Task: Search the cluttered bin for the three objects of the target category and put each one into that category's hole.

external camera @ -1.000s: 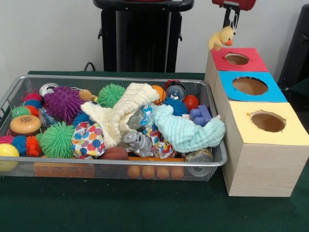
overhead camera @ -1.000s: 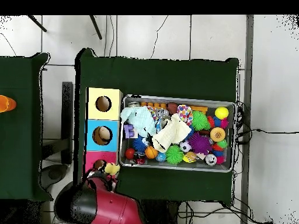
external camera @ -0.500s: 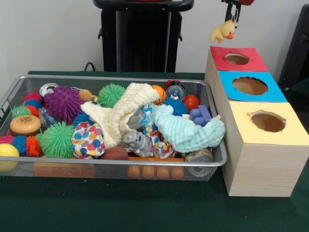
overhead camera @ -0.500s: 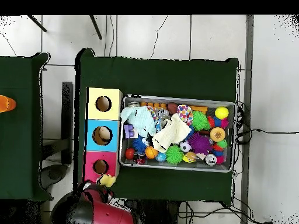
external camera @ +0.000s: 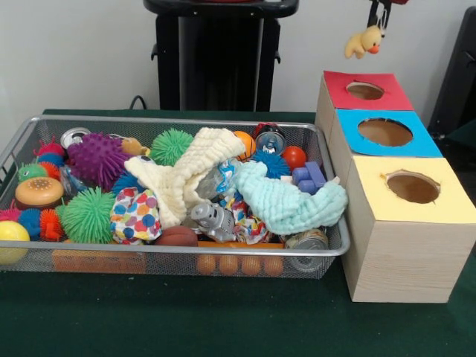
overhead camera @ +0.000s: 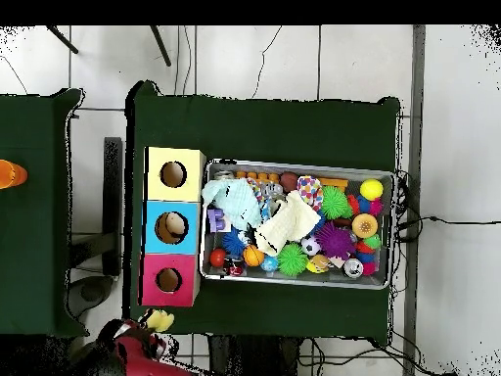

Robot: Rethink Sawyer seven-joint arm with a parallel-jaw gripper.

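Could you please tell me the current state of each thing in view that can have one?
Gripper: shut on the duck, raised.
Duck: hanging in the air beyond the red box, not over its hole.
Red box: hole open.
Blue box: hole open.
Yellow box: hole open.
Bin: full of toys and cloths.

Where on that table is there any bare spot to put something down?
The green cloth in front of the bin and boxes is bare, and so is a wide strip along the bin's other long side. The bin itself is packed with toys and cloths. The gripper dangles a duck.
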